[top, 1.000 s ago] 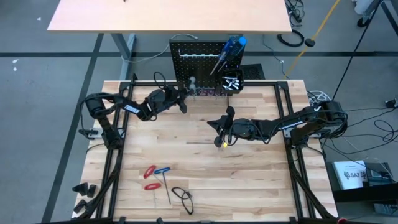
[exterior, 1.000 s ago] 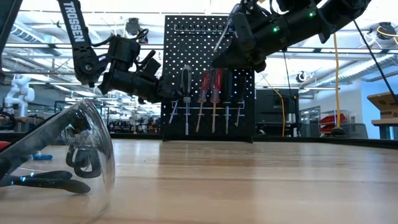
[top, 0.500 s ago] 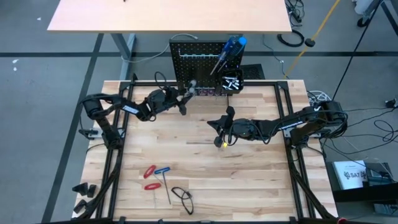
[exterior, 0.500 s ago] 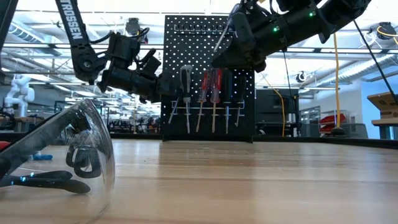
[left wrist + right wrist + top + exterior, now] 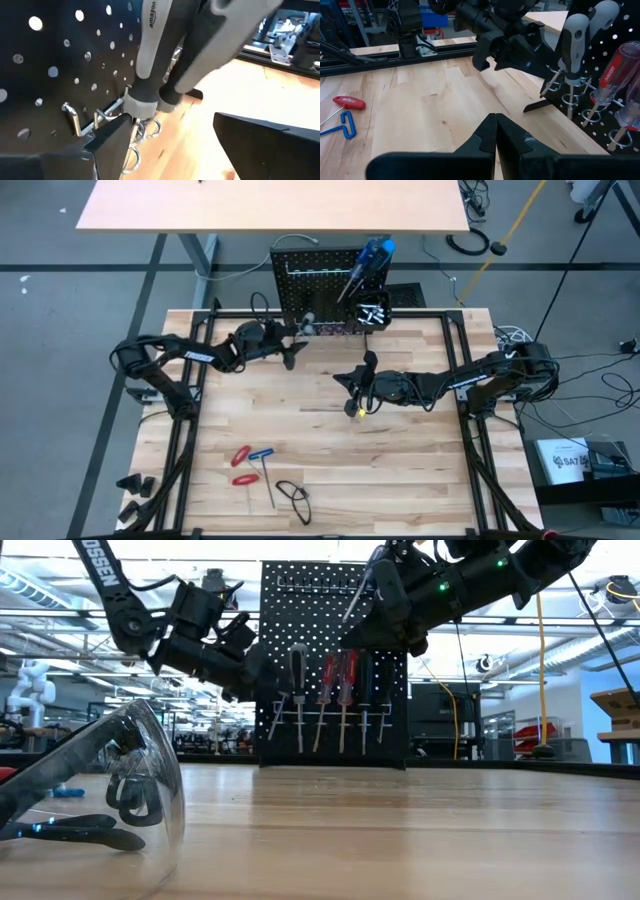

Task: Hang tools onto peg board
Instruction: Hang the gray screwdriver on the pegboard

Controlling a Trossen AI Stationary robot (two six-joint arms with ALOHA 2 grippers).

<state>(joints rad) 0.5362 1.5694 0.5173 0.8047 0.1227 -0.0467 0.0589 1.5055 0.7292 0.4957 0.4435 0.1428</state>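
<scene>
I see my left gripper (image 5: 540,82) released just beside the grey-handled screwdriver (image 5: 571,45), which now hangs in the peg board (image 5: 335,660) hook rings, while my right gripper (image 5: 496,132) waits clenched and empty mid-table.

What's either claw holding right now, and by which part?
Nothing. The left claw is open beside the grey-handled screwdriver, which hangs on the peg board. The right claw is shut and empty.

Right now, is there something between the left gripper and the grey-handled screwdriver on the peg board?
Nothing visible. The left gripper is open beside the grey-handled screwdriver, which hangs on the peg board.
</scene>
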